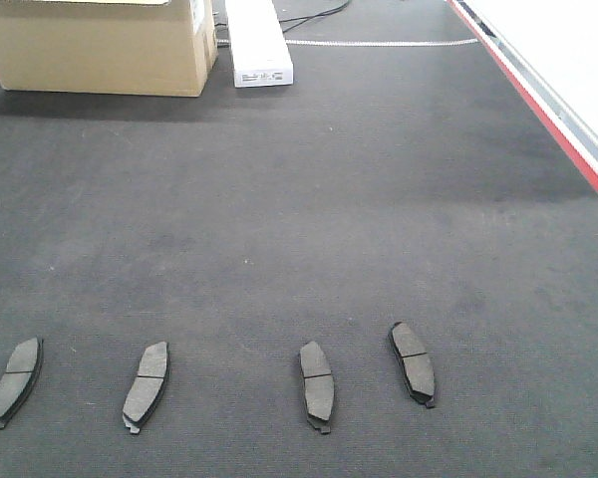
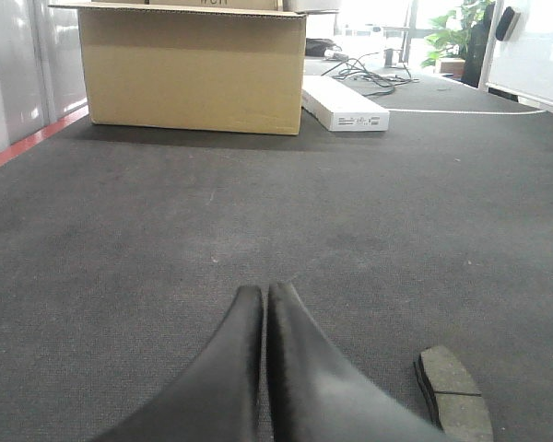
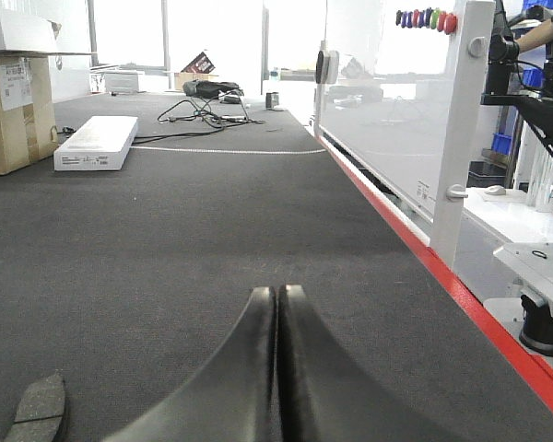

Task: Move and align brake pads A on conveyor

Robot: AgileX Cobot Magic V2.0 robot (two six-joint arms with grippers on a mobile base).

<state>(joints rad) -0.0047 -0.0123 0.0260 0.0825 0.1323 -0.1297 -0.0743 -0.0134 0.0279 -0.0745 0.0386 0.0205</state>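
Four brake pads A (image 1: 151,386) along the conveyor (image 1: 299,219) at 6 o'clock (left tool (image 2: 264,293), right tool (image 3: 277,295) both pressed together, empty).

— Can any writing be read?

— None legibly. Small dark print is seen on the end of the white box (image 1: 262,75), but it is too blurred to be made out. A label is carried on the cardboard box (image 3: 14,85), equally unreadable.

— And the brake pads (image 1: 317,383)?

— No markings can be made out.
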